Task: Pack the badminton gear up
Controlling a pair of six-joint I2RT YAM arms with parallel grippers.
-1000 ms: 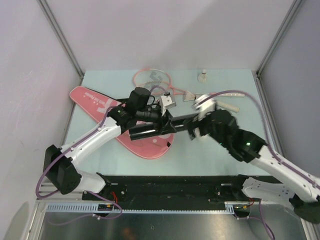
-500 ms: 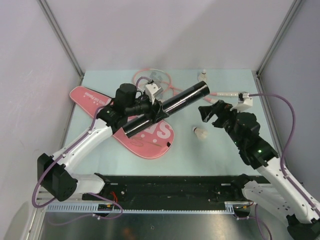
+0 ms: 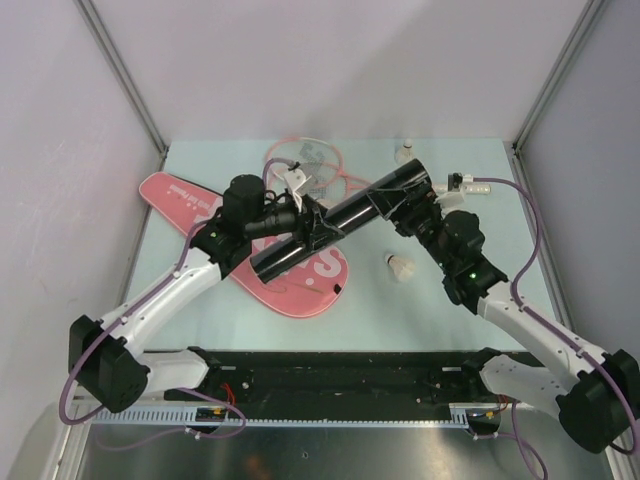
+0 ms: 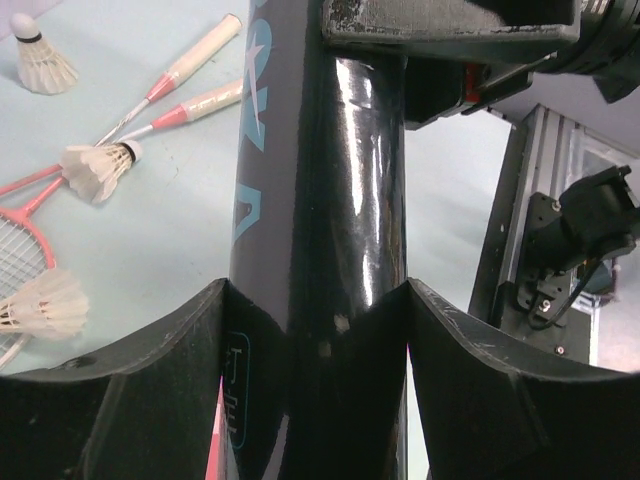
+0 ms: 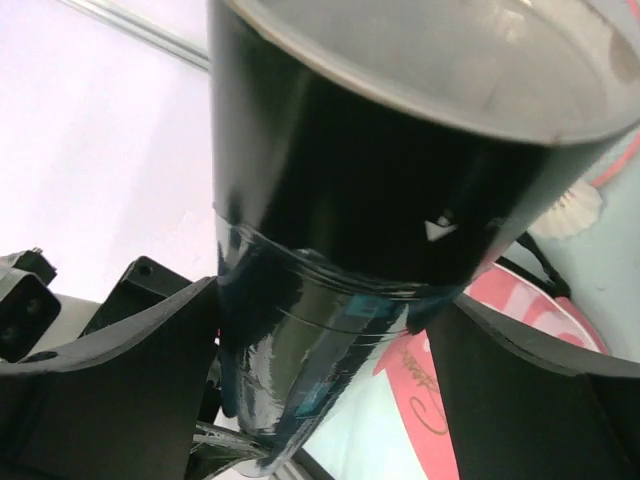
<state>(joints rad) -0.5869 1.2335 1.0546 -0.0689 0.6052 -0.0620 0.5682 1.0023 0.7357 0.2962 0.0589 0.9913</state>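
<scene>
My left end effector (image 4: pixel 315 335) is clamped on the dark glossy cylindrical tube (image 4: pixel 320 190). In the left wrist cam the tube fills the whole gap btwn the two black fingers (image 4: pixel 120 400), w/ pale blue lettering running up its side. In the top cam that grip sits on the tube's lower half. The tube is held clear of the pale green worktop (image 3: pixel 430 320) and runs diagonally, one end near-left and the other far-right.

My right end effector (image 5: pixel 330 340) straddles the far-right end, just below the open mouth w/ its pale rim. Its fingers (image 5: pixel 100 390) stand wide on either side, but I can't tell whether the pads actually press on the tube.

The pink racket-shaped bag with white lettering (image 3: pixel 190 200) lies flat on the worktop beneath the tube's near-left end. A small white feather shuttlecock (image 3: pixel 400 267) sits on the worktop near the right end effector, apart from the tube. A second shuttlecock (image 3: pixel 405 153) stands at the far edge.

The two thin pink-framed rackets (image 3: pixel 310 158) lie at the far side, heads overlapping and white handles (image 4: pixel 200 45) side by side. In the left wrist cam a third shuttlecock (image 4: pixel 100 165) lies on its side just beside the shafts. A fourth shuttlecock (image 4: pixel 40 300) lies by the strings of a racket head.
</scene>
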